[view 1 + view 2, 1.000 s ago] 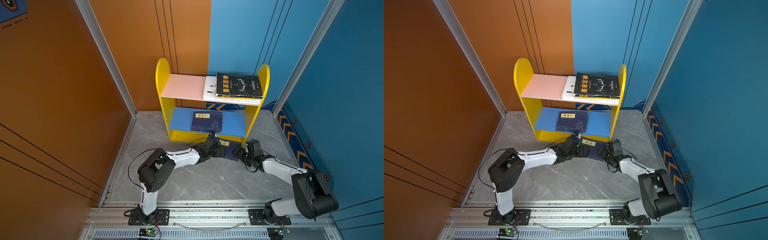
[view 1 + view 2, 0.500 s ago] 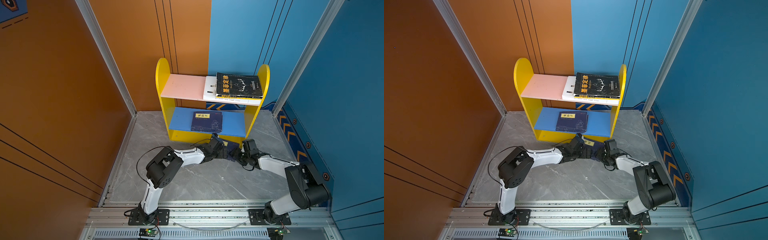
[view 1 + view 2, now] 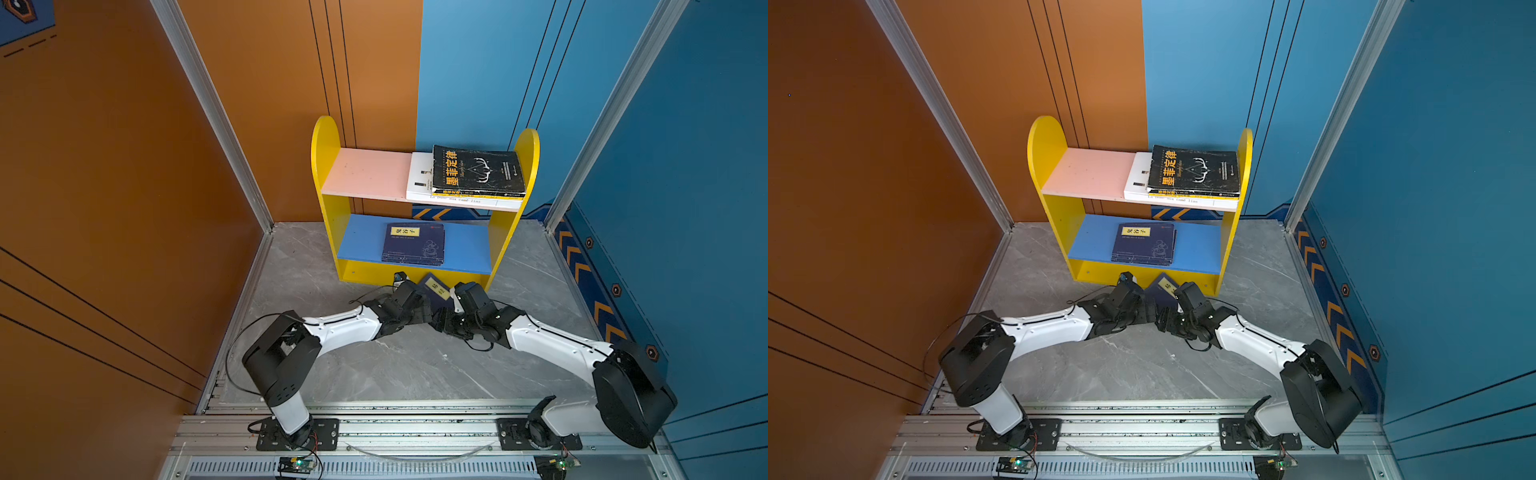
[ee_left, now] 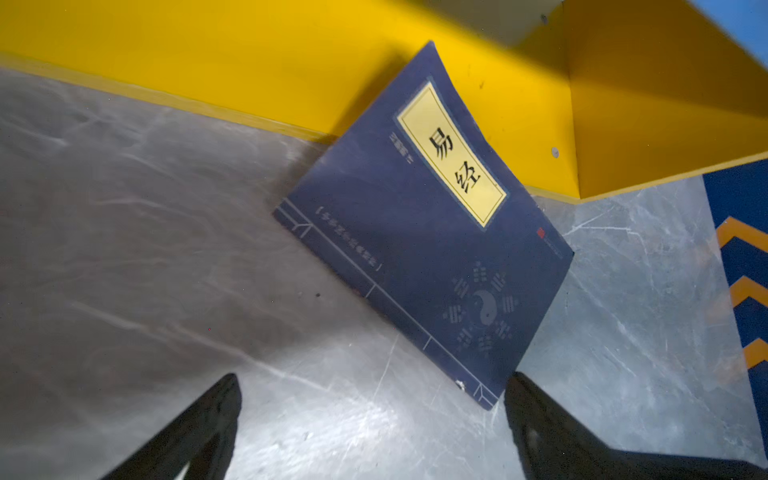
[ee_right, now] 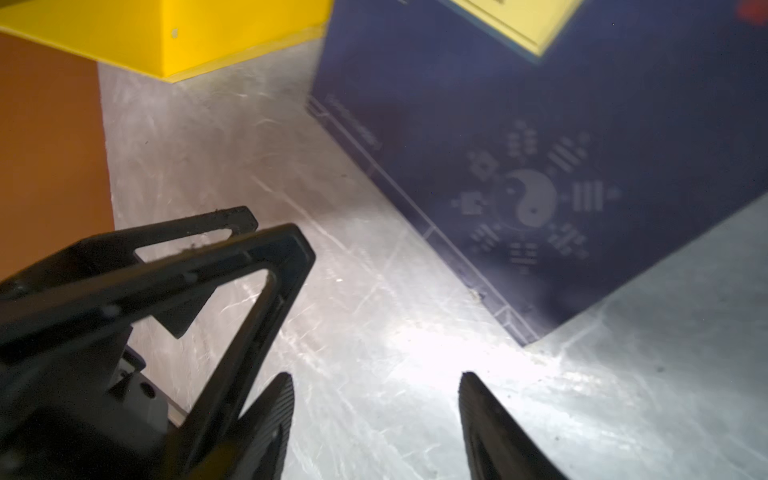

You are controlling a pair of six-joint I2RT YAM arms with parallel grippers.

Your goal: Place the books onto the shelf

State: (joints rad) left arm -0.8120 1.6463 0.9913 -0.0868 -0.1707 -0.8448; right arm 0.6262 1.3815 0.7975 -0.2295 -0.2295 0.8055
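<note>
Left gripper (image 4: 372, 376) and right gripper (image 5: 376, 374), jaws spread wide and empty, face a navy book (image 4: 424, 232) just ahead of their fingertips, its far corner against the shelf (image 4: 249, 62).

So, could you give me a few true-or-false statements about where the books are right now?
1. The black book lies on the white book on the pink board. True.
2. The blue board holds no book. False: a shelved navy book lies on it.
3. Another navy one, the floor book, lies with a corner against the yellow base strip. True.
4. The left gripper is clamped on the floor book. False: it is open, gripping nothing.
</note>
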